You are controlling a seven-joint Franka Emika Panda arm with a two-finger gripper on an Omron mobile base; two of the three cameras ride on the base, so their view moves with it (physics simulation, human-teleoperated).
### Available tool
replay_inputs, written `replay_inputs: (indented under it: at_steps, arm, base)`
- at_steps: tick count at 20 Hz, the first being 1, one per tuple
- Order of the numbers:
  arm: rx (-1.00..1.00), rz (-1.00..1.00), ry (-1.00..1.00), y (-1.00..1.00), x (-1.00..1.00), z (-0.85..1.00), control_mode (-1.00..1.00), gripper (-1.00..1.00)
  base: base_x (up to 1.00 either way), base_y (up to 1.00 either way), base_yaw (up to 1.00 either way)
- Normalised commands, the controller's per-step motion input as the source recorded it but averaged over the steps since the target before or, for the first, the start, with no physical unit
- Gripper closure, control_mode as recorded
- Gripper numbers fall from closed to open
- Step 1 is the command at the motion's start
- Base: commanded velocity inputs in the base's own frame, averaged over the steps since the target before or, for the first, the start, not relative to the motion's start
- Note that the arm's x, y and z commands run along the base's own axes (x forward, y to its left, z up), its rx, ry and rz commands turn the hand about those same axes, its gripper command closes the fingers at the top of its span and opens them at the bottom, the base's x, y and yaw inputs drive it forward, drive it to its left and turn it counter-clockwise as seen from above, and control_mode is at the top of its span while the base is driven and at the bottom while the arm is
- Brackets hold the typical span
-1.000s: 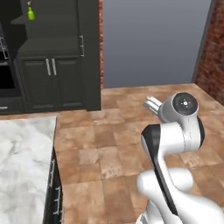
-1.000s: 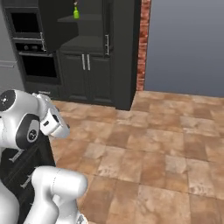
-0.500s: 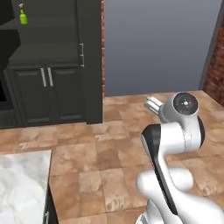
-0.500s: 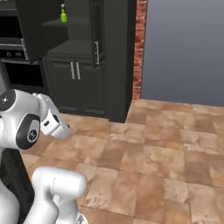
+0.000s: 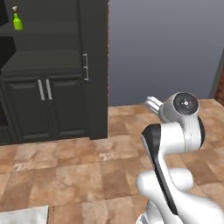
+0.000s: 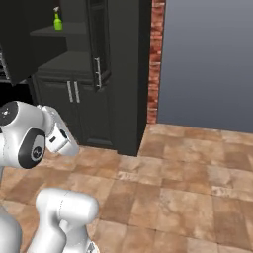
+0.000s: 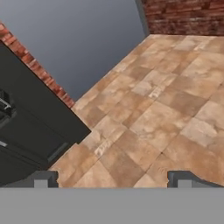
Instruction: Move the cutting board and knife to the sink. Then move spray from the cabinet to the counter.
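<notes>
We are seeing the small green spray bottle (image 5: 17, 20) standing on a high shelf of the tall dark cabinet (image 6: 123, 74), while our tool (image 7: 112, 179) is hanging wide open (empty) over brown floor tiles (image 7: 148, 127).

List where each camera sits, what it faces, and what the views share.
Left base view: behind the arm's left, facing the cabinet and the spray on a shelf; arm at lower right.
Right base view: behind its right, same cabinet and spray; arm at lower left.
Hand view: on the hand, over tiled floor; the open gripper at the bottom.
All share cabinet and floor.
</notes>
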Motion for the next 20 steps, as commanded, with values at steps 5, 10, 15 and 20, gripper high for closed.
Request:
replay_inputs:
  at_steps: [5,10,15,20]
  arm:
    - [0.0,0.0,0.0,0.0,0.0,0.0,1.0,-1.0]
    - [0.0,0.0,0.0,0.0,0.0,0.0,1.0,-1.0]
    - [0.0,0.0,0.0,0.0,0.0,0.0,1.0,-1.0]
    - [0.0,0.0,0.0,0.0,0.0,0.0,1.0,-1.0]
  base:
    - [1.0,0.53,0.0]
    - [1.0,0.95,0.04]
    - [1.0,1.0,0.01]
    - [1.0,0.94,0.0]
